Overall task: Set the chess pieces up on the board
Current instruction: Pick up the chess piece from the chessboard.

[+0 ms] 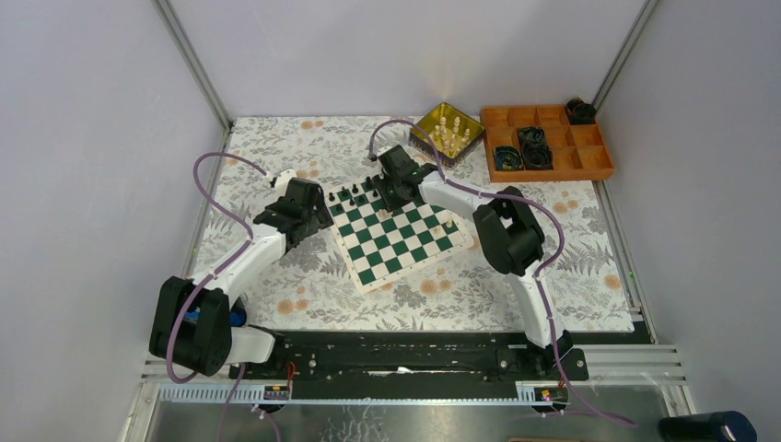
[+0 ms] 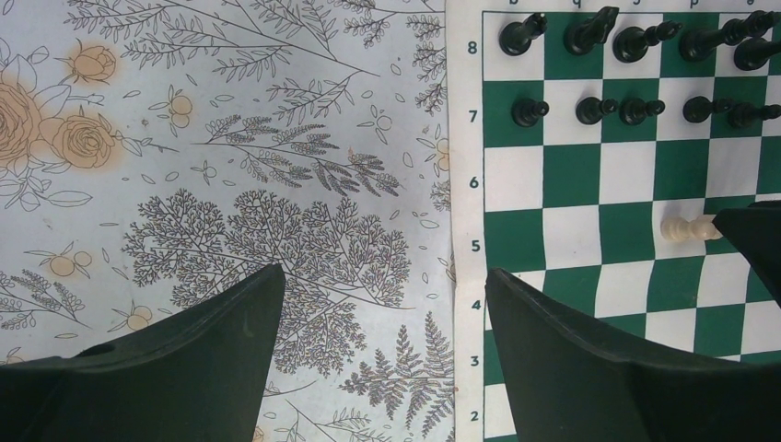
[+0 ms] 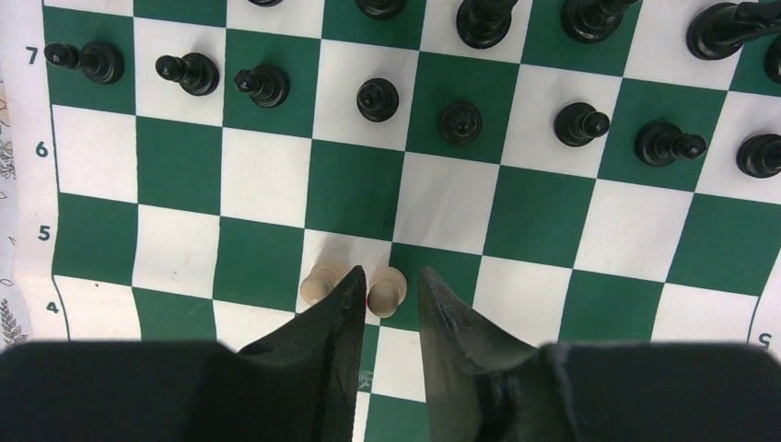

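Start from the floral tabletop [image 1: 553, 267]: find the board [image 1: 405, 249] near its middle, turned askew, with the orange tray [image 1: 599, 170] and the gold tin [image 1: 425, 124] at the far right.

Find the left hand [image 2: 385, 276] hovering wide open and empty over the cloth, just beside the board's edge. Find the right hand [image 3: 391, 273] low over rank 5, fingers parted only narrowly around a cream pawn [image 3: 316, 285], not clearly clamping it.

Note black pieces [image 3: 378, 99] lined along ranks 7 and 8, and more cream pieces [image 1: 449, 133] standing in the tin.

Judge the pawn upright, partly hidden behind one finger.

For the step in hand, probably:
- Centre both fingers on the pawn's body.
- Close gently and lift straight up.
- Carry toward rank 2 and set down upright mid-square.
- Release slowly.
- Keep clear of the black rows.
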Controlling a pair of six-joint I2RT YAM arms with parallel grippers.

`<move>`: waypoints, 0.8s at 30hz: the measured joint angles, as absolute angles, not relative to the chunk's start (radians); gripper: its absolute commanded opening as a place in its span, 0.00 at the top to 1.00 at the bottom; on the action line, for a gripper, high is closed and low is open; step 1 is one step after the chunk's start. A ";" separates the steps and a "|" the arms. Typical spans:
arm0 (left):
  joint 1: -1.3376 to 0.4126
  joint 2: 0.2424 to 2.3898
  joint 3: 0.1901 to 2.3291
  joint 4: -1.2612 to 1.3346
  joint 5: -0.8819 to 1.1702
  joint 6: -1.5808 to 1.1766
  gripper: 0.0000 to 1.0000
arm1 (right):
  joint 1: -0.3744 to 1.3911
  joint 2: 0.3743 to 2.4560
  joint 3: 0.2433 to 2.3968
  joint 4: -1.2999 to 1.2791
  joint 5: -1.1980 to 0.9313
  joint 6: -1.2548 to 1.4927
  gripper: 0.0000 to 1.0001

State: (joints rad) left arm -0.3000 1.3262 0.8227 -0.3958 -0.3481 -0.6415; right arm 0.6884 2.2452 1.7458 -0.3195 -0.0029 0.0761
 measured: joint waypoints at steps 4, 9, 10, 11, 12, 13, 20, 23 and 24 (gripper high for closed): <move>-0.300 1.330 0.823 -0.396 -0.348 -0.641 0.12 | 0.688 2.245 1.746 -0.320 -0.003 0.076 0.82; -0.300 1.331 0.822 -0.396 -0.348 -0.641 0.12 | 0.688 2.245 1.745 -0.320 -0.003 0.075 0.92; -0.300 1.331 0.822 -0.395 -0.348 -0.641 0.12 | 0.688 2.245 1.745 -0.320 -0.002 0.076 0.93; -0.300 1.331 0.822 -0.396 -0.348 -0.641 0.12 | 0.688 2.245 1.745 -0.320 -0.002 0.075 0.94; -0.300 1.331 0.822 -0.396 -0.348 -0.641 0.12 | 0.688 2.245 1.744 -0.319 -0.002 0.075 0.94; -0.300 1.331 0.822 -0.396 -0.348 -0.641 0.12 | 0.688 2.245 1.742 -0.317 -0.002 0.075 0.94; -0.300 1.330 0.822 -0.396 -0.348 -0.641 0.12 | 0.690 2.202 1.685 -0.303 0.018 0.072 0.97; -0.300 1.330 0.822 -0.396 -0.348 -0.641 0.12 | 0.694 2.155 1.627 -0.301 0.038 0.068 0.97; -0.300 1.330 0.822 -0.396 -0.348 -0.641 0.12 | 0.696 2.136 1.604 -0.301 0.044 0.067 0.97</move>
State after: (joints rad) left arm -0.3000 1.3304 0.8223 -0.3958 -0.3477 -0.6411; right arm 0.6956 2.1357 1.6039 -0.3008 0.0437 0.0673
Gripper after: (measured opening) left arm 0.877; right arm 0.178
